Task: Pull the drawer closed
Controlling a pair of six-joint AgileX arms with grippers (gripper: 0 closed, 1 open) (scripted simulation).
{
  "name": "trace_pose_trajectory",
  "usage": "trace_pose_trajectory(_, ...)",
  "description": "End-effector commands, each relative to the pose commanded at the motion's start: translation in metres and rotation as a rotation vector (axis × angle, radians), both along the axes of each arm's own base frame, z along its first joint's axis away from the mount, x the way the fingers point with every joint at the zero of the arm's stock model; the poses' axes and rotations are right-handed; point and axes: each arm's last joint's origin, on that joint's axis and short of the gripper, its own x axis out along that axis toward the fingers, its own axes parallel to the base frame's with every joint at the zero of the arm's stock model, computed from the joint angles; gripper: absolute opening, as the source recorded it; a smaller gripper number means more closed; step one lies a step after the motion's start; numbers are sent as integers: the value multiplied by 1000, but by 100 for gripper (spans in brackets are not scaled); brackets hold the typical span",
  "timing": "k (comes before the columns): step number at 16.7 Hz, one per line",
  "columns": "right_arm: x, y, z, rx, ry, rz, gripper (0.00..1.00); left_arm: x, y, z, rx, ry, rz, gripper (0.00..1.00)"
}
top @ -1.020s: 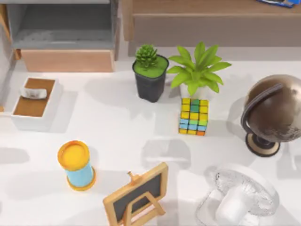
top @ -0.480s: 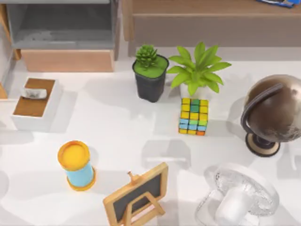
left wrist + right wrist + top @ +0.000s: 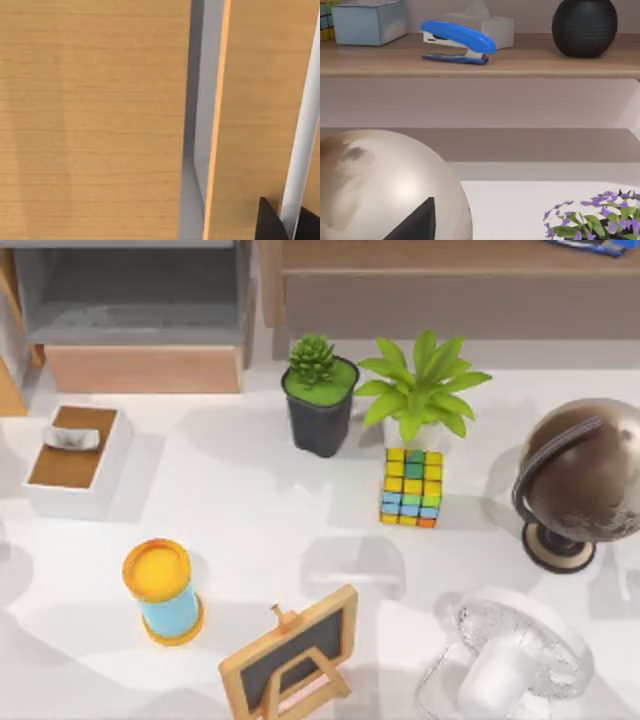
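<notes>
Starting at the fingers: a dark fingertip [image 3: 267, 222] of the left gripper pokes into the left wrist view, close against light wooden panels with a grey gap between them, and I cannot tell how the fingers are set. In the right wrist view a dark wedge of the right gripper's finger [image 3: 415, 222] sits in front of the globe [image 3: 385, 185]; its setting is equally unreadable.

The drawer [image 3: 140, 368] is at the table's far left corner in the top view, standing open, mostly out of view, its light-wood front bearing a metal bar handle in the left wrist view. Just near of it, at the left edge, sits a small white box with a brown top [image 3: 72, 462]. Toward the middle, a dark pot with a succulent [image 3: 319, 395] stands beside a leafy green plant [image 3: 420, 388], with a coloured puzzle cube [image 3: 411, 487] just in front of the plant. The bronze globe is at the right edge, a white fan [image 3: 510, 660] near of it. A yellow-topped blue cylinder [image 3: 162, 590] and a small framed chalkboard [image 3: 290, 655] stand at the near side.

Along the back runs a long brown shelf unit [image 3: 450, 285]; the right wrist view shows a blue stapler [image 3: 457, 42] and a round black speaker [image 3: 584, 25] on it, and purple flowers [image 3: 595, 215] near the globe.
</notes>
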Motion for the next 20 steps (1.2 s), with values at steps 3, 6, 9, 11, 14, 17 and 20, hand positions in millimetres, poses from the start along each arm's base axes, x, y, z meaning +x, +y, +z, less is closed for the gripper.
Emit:
trace_pose_trajectory(3,0,0,0,0,0,0,100,11,-1,2,3,-4,1,0)
trace_pose_trajectory(6,0,0,0,0,0,0,100,9,-1,1,1,-1,2,0)
trace_pose_trajectory(9,0,0,0,0,0,0,100,19,-1,0,2,0,-1,0)
trace_pose_trajectory(11,0,0,0,0,0,0,100,36,0,1,5,-5,-1,0)
trace_pose_trajectory(14,0,0,0,0,0,0,100,63,0,2,6,-9,2,0)
trace_pose_trajectory(17,0,0,0,0,0,0,100,73,-2,1,1,-1,2,0)
trace_pose_trajectory(20,0,0,0,0,0,0,100,73,-2,1,1,-1,2,0)
